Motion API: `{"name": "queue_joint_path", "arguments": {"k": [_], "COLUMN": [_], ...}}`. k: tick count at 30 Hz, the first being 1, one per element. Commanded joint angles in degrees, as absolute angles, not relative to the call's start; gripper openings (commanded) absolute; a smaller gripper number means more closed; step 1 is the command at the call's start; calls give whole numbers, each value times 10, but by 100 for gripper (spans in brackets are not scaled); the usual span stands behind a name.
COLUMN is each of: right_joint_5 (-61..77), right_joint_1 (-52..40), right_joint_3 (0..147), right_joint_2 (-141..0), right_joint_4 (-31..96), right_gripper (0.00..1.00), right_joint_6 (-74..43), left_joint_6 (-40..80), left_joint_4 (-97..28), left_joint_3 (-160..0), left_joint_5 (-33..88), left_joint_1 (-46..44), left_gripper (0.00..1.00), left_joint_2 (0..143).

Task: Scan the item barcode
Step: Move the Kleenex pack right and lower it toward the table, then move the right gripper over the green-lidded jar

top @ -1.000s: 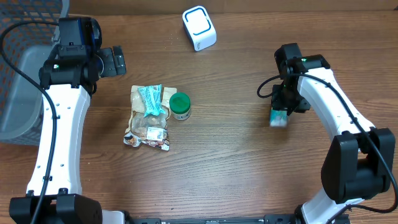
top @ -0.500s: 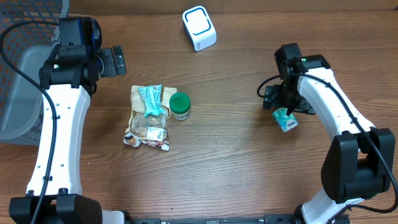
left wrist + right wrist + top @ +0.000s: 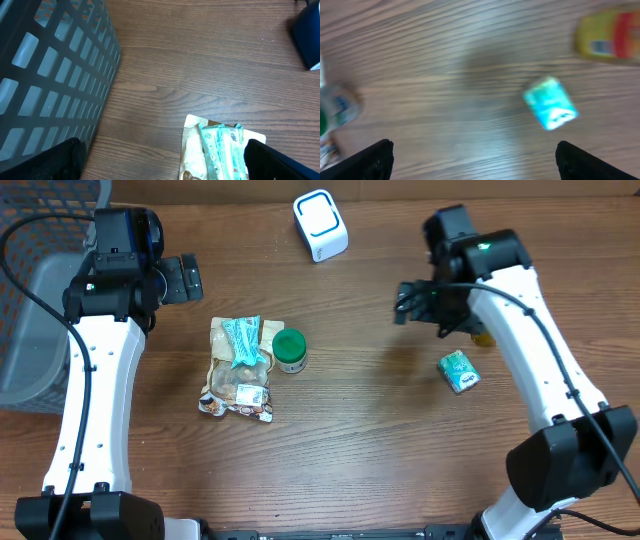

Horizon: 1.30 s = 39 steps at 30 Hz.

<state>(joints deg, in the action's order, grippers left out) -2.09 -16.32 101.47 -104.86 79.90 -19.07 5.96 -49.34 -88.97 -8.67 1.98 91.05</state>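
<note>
right jaws: wide open, empty
left jaws: open too, far left
teal box (image 3: 458, 371): on worktop (image 3: 360, 450), near-right of right jaws, long axis diagonal
our pick: right arm (image 3: 525, 325), way closer

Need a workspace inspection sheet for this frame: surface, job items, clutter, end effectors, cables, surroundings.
Surface: wooden table, no spills seen.
Job's things: white scanner at the far edge; small teal box lying loose on the table beside the right arm.
Clutter: snack packets piled together, green-lidded jar right beside them; yellow bottle near the teal box, blurred.
End effectors: left end effector open, empty, near the basket; right end effector open, empty, apart from the teal box.
Cables: black cable along the left arm, another along the right arm.
Surroundings: grey basket at the left edge; nothing else seen.
</note>
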Motion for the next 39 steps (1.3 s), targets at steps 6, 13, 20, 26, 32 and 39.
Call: {"name": "queue_joint_path", "arguments": {"k": [6, 13, 20, 26, 32, 39], "right_joint_5": [31, 31, 31, 31, 31, 31], "right_joint_1": [-257, -318, -341, -341, -341, -341], "right_joint_3": [1026, 1026, 1026, 1026, 1026, 1026], "right_joint_2": [-1049, -1049, -1049, -1049, -1049, -1049], "right_joint_4": [755, 701, 658, 658, 658, 658], "right_gripper": [100, 100, 100, 100, 100, 100], "right_joint_6": [-207, -227, -227, -227, -227, -227], "left_joint_6": [55, 55, 55, 55, 55, 55], "left_joint_4": [-493, -493, -493, -493, -493, -493], "left_joint_3": [-894, -894, -894, -894, -894, -894], "left_joint_5": [-90, -90, -90, -90, -90, -90], "left_joint_1": [18, 18, 18, 18, 18, 18], "left_gripper": [100, 99, 100, 100, 100, 99], "left_joint_2": [911, 911, 911, 911, 911, 911]}}
